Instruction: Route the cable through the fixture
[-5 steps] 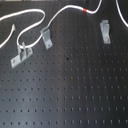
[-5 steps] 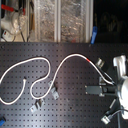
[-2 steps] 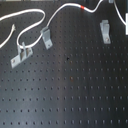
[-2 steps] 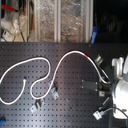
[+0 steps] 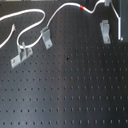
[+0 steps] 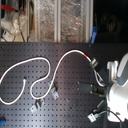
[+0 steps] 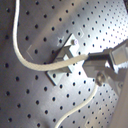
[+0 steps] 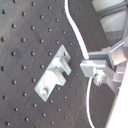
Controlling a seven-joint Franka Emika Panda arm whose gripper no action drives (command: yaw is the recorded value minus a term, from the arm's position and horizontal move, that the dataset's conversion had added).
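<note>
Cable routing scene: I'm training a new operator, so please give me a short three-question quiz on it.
1. True or false: the pincer is shut on the cable.
2. What colour is the band around the cable? A blue; B red-orange; C green.
3. Fill in: in the first exterior view, the fixture stands toward the first exterior view's ____ of the darker grey clip.
Key: 1 true; 2 B; 3 right.
</note>
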